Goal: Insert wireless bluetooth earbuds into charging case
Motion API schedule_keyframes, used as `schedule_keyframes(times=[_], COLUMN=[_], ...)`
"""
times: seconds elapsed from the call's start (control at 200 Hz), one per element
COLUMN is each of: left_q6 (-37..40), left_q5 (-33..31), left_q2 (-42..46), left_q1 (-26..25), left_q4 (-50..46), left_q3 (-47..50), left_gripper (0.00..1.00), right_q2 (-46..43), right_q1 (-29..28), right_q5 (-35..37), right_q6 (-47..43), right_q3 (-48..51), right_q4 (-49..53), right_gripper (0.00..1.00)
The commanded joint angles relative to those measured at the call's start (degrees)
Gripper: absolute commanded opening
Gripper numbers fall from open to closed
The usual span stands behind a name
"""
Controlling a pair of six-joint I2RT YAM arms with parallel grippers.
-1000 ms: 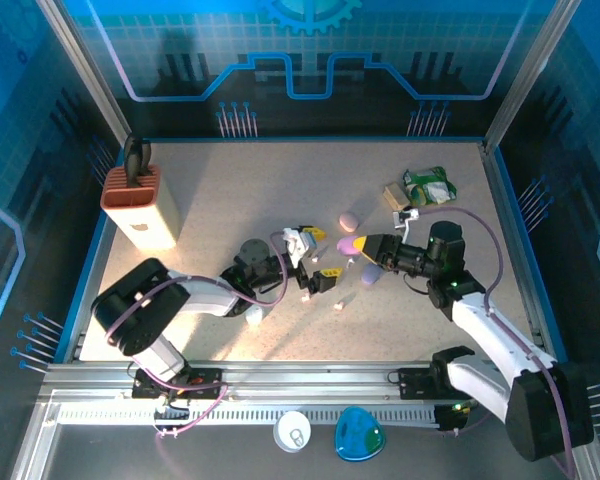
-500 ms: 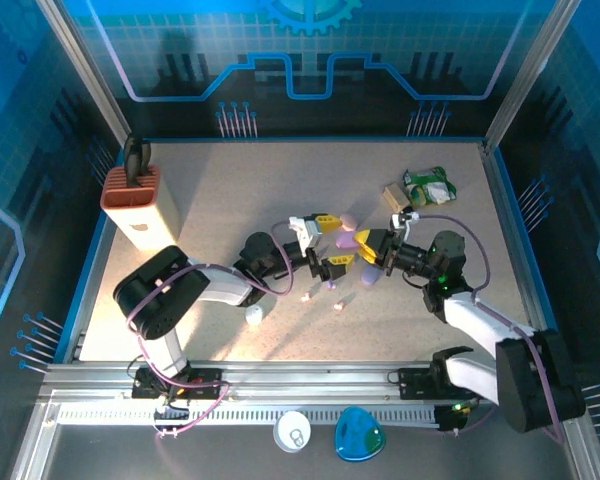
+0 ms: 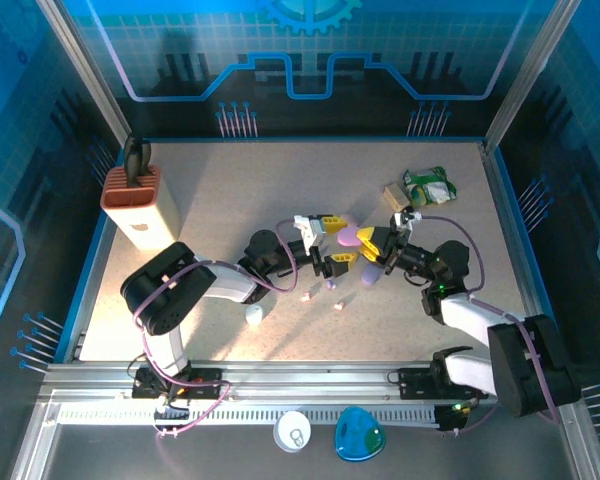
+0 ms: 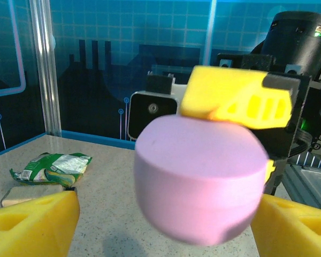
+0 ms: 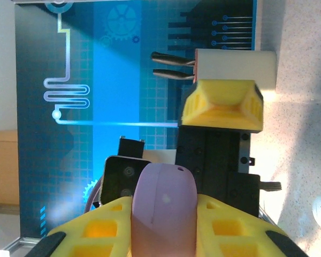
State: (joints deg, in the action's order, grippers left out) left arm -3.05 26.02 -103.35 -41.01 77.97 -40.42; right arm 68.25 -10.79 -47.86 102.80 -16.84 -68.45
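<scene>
While the knife block [image 3: 140, 205] stands at the far left of the table [image 3: 220, 180], the left gripper [image 3: 334, 239] reaches in at the middle with its jaws apart, a yellow finger [image 4: 32, 225] on either side of the lilac case [image 3: 348, 236]. Just nearer the arms' bases, three tiny earbuds [image 3: 305, 296] lie loose on the tabletop. The right gripper [image 3: 366, 246] is clamped on that lilac case, holding it off the surface, a second lilac case [image 3: 368, 275] lies just below, and a green packet [image 3: 428, 185] lies far right
</scene>
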Motion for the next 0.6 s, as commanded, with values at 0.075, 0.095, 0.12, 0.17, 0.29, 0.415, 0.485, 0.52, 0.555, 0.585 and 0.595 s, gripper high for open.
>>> schedule_keyframes(times=[0.075,0.095,0.12,0.17,0.29,0.415,0.485,0.52,0.555,0.585,0.595], left_q6=[-1.1,-1.2,-1.2,-1.0,-0.5,-1.3,-1.8,-1.7,-1.7,-1.7,-1.7], left_q5=[2.2,2.4,2.3,2.3,2.6,2.9,2.9,3.0,3.0,3.0,3.0], left_q2=[-0.2,-0.2,-0.1,0.0,-0.2,-0.5,-0.6,-0.7,-0.7,-0.7,-0.7], left_q1=[-0.4,-0.4,-0.5,-0.5,-0.6,-0.7,-0.8,-0.9,-1.0,-1.1,-1.1], left_q4=[2.3,2.4,2.4,2.4,2.4,2.4,2.4,2.3,2.4,2.4,2.4], left_q3=[-2.3,-2.4,-2.5,-2.6,-3.2,-3.8,-4.1,-4.2,-4.4,-4.4,-4.5], left_gripper=[0.81,0.81,0.8,0.76,0.73,0.68,0.67,0.66,0.65,0.63,0.63], right_q2=[-3.9,-4.1,-4.2,-4.4,-4.6,-4.7,-4.6,-4.5,-4.3,-4.1,-4.1], right_q1=[1.2,1.2,1.3,1.4,1.3,1.5,1.6,1.7,1.7,1.8,1.7], right_q5=[0.2,0.3,0.3,0.6,0.8,1.3,1.3,1.3,1.2,1.1,1.0], right_q6=[-2.6,-2.6,-2.6,-2.5,-1.5,-1.7,-1.9,-1.8,-1.8,-1.6,-1.6], right_q3=[-0.3,-0.3,-0.3,-0.2,-0.6,-0.8,-0.8,-0.8,-0.9,-0.8,-0.8], right_q4=[3.0,3.3,3.6,3.7,3.3,4.1,4.2,4.0,3.7,3.6,3.5], right_gripper=[0.11,0.11,0.11,0.11,0.09,0.09,0.09,0.09,0.09,0.09,0.09])
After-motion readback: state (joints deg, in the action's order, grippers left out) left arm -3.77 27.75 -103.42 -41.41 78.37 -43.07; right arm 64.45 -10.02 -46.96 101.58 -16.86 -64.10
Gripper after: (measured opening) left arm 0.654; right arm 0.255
